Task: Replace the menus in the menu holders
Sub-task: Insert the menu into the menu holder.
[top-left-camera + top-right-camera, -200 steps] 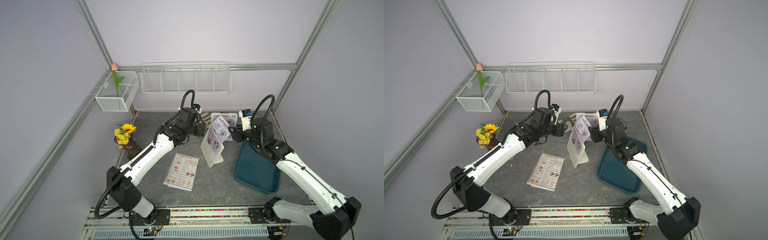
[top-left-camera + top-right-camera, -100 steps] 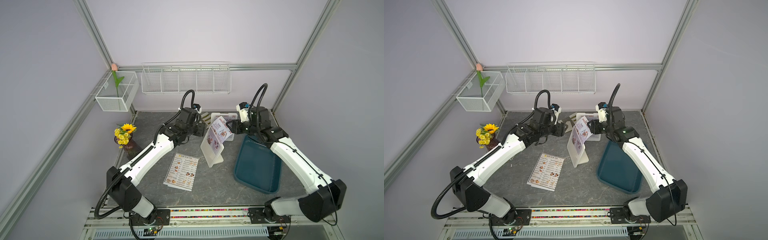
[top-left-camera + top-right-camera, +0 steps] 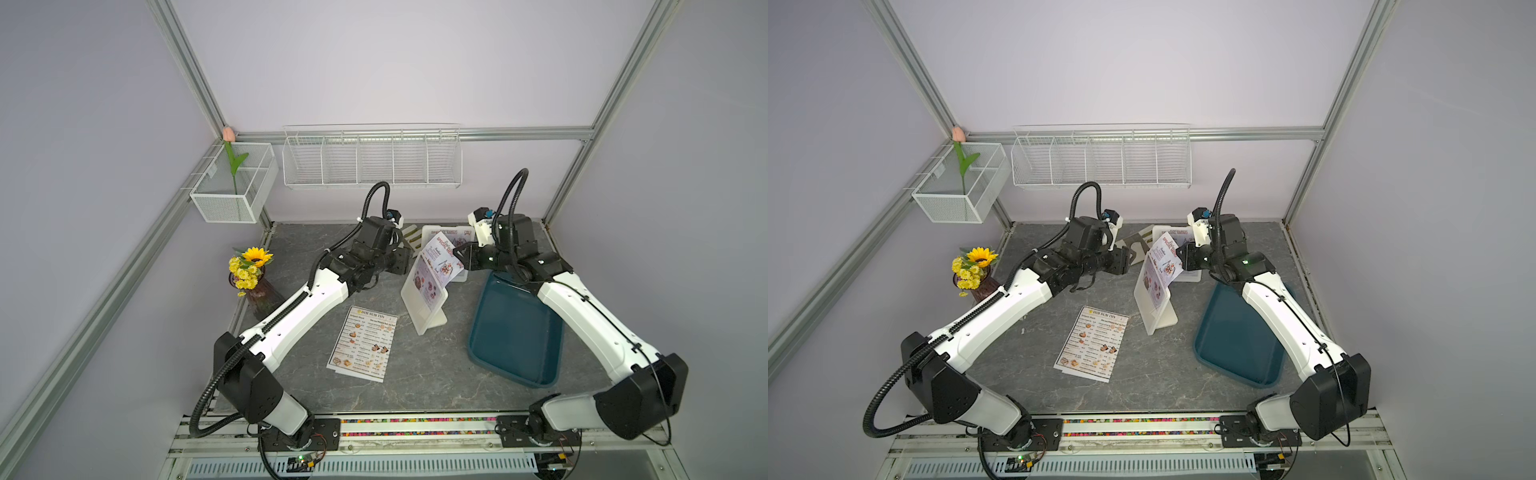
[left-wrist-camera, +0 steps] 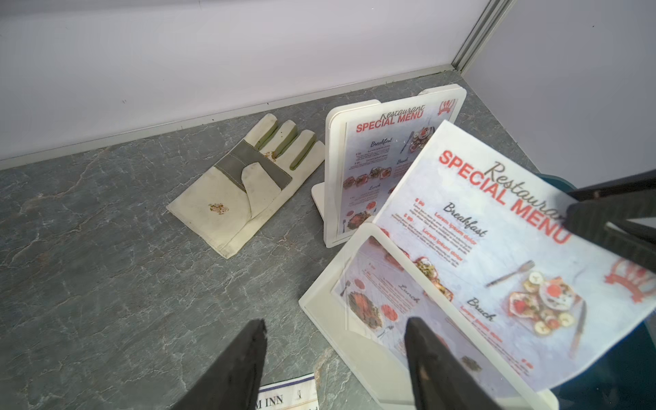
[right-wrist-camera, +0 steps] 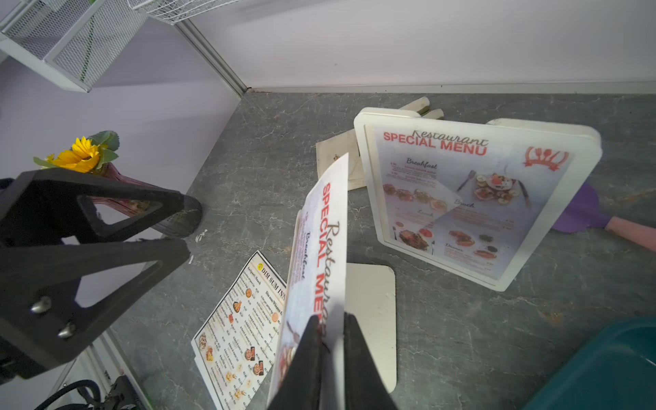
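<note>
Pinching the top edge of a SPECIAL MENU sheet [image 4: 497, 248], the right tool [image 5: 332, 319] presses both fingers onto the paper. The sheet's lower half sits inside the near menu holder [image 3: 423, 319] and its upper half sticks out, curling. The left tool [image 4: 335, 324] hangs spread beside that holder, gripping nothing, while a DIM SUM INN menu [image 3: 362, 343] lies flat on the worktop [image 3: 415, 382] and the far menu holder [image 4: 335, 159] stands upright, filled.
</note>
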